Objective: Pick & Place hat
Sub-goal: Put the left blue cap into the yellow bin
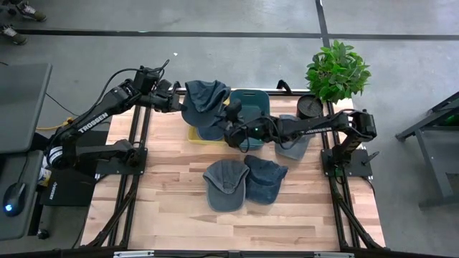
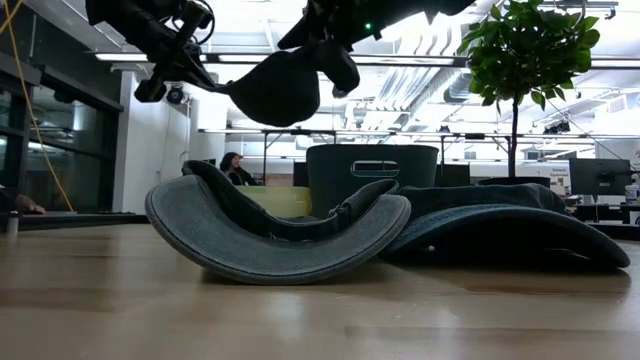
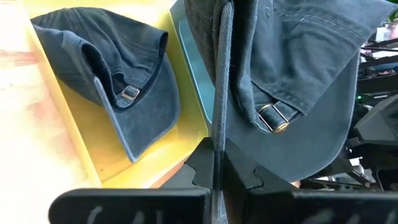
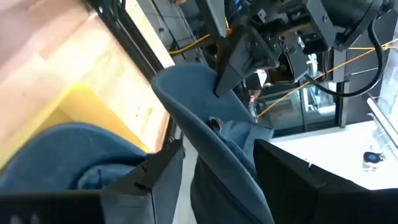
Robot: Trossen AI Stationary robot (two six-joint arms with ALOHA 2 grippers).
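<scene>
Overhead, you have a wooden table (image 1: 179, 208) with two dark arms meeting near its far edge. Behind them stands a leafy plant (image 1: 337, 69), and a dark teal bin (image 1: 249, 102) sits beside a yellow tray (image 3: 81, 140). Two denim hats lie side by side on the bare wood nearer you: a lighter hat (image 1: 225, 184) and a darker hat (image 1: 265, 179), touching each other. Another cap (image 3: 118, 87) rests in the yellow tray, its buckle strap showing.

Your task hat, the held hat (image 1: 204, 100), hangs in the air above the tray and bin, clear of the table in the low view. Your left gripper (image 1: 174, 102) is clamped on its edge, fingers pinched tight on the fabric. Your right gripper (image 1: 233, 115) reaches in from the opposite side, its fingers set apart around the hat's brim.
</scene>
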